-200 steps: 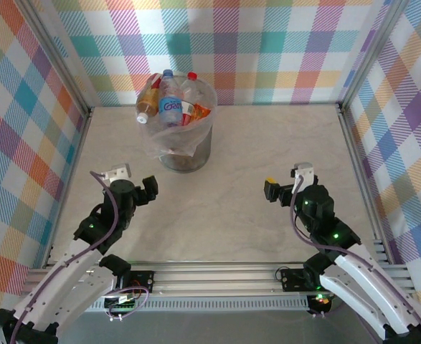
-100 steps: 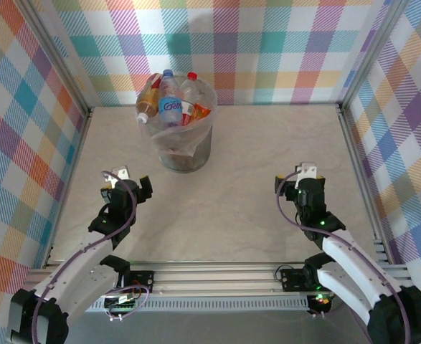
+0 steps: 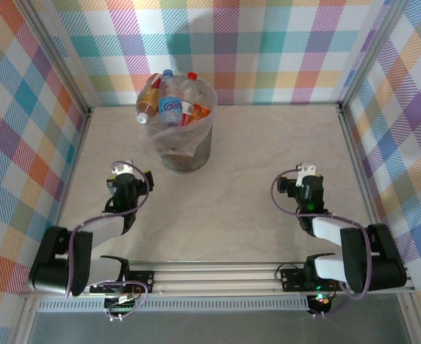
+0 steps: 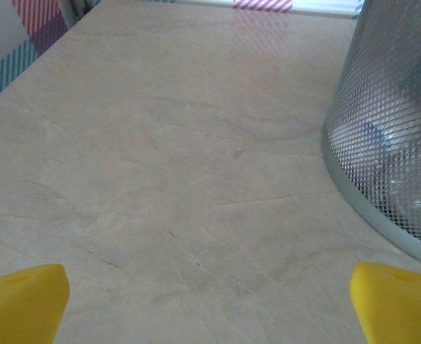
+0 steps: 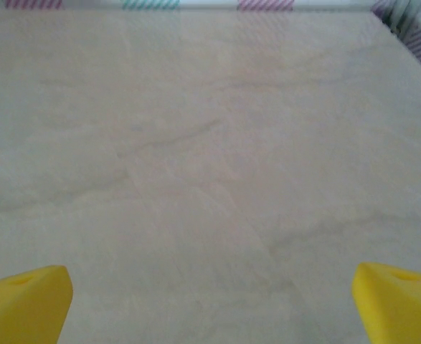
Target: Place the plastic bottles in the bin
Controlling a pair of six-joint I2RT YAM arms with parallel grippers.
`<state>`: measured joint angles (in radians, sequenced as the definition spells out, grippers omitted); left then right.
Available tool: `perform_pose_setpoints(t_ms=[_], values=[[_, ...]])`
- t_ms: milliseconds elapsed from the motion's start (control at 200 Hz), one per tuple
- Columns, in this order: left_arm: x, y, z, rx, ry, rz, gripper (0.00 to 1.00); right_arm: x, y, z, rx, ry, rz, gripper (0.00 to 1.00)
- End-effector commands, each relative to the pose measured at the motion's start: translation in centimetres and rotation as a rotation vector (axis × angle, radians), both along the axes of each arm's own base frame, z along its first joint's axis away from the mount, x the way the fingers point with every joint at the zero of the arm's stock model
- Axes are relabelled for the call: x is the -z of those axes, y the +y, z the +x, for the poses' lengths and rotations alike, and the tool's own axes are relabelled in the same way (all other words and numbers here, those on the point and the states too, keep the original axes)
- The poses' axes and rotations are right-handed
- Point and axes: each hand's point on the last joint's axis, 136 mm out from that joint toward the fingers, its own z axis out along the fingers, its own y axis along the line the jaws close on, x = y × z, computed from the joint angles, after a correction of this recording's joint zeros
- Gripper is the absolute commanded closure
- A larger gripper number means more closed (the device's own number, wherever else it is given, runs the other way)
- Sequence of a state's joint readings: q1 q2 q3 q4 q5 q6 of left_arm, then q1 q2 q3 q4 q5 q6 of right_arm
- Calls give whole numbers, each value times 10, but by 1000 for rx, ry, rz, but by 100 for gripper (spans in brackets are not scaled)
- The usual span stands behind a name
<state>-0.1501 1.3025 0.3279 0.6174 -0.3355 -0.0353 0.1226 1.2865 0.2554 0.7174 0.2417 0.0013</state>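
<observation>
The bottles (image 3: 169, 100) are piled in the bin (image 3: 184, 147) and rise above its rim, wrapped in a crinkly clear bag (image 3: 156, 132). A clear bottle with a blue label and blue cap stands in the middle. An orange-tinted one with a white cap leans to its left, and a clear one with a red cap lies to its right beside a patch of orange label. The bin is round, grey and far larger than any bottle. In the left wrist view its wall (image 4: 393, 136) is a fine metal mesh with a smooth band at the foot, and a blurred blue shape shows through it.

The left gripper (image 3: 129, 179) sits low over the marbled table (image 3: 232, 165) with its jaws wide apart and nothing between them. Its yellow fingertips (image 4: 20, 301) show at the bottom corners of its wrist view. The bin stands just ahead of it and to its right, apart from the fingers.

The right gripper (image 3: 301, 185) is also spread wide and holds nothing. Bare table (image 5: 210, 143) lies ahead of it, and the bin is well off to its left and farther out.
</observation>
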Motion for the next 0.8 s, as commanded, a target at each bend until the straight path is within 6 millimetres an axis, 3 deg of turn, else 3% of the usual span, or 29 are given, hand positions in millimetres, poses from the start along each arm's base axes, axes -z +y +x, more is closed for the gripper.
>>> perform_pose_setpoints(t_ms=[0,165,420,795], values=[[-21,0,15,41,-139,-5,0,-33,4,19,-50,-166,30,0],[-3,3,22,54,-119,-34,0,-15,9,28,-88,-146,36,0],[23,-18,42,185,23,-47,0,0,10,47,-184,-13,141,0],[15,-25,34,240,-47,-49,0,-1,6,47,-158,-18,137,0]])
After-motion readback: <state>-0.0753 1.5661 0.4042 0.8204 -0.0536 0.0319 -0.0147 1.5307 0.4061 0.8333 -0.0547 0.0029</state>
